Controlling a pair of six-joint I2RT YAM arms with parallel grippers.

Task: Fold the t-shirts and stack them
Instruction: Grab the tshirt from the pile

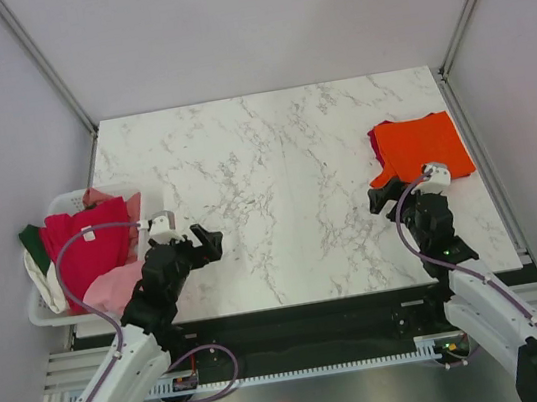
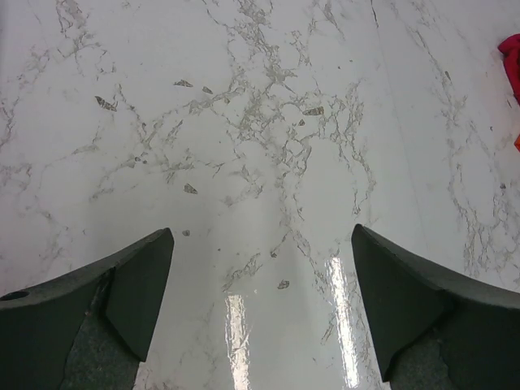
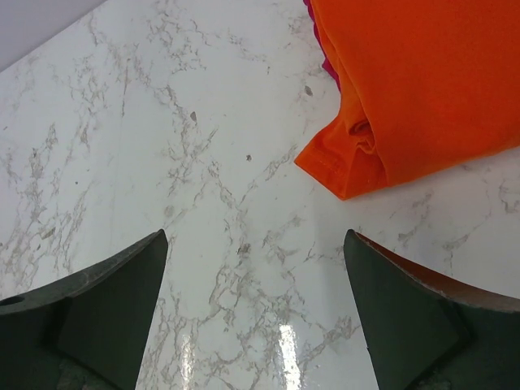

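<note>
The left pincer [image 1: 210,242] stands wide open and empty, its dark fingers [image 2: 138,292] spread over bare marble counter [image 1: 281,149]. Just to its left, at the counter's left edge, sits a white basket [image 1: 64,201] heaped with unfolded t-shirts: a crimson-red shirt [image 1: 82,251] on top, a light pink shirt [image 1: 112,287] spilling toward the arm, and a dark green shirt [image 1: 31,237] and a cream shirt [image 1: 47,287] at the outer side.

The right pincer [image 3: 255,236] is also spread wide and holds nothing. Its tips are near, but not touching, the sleeve hem of the folded orange shirt [image 3: 422,81]. That shirt lies flat on the counter's right side, with a strip of crimson cloth [image 3: 323,58] showing beneath its left edge.
</note>
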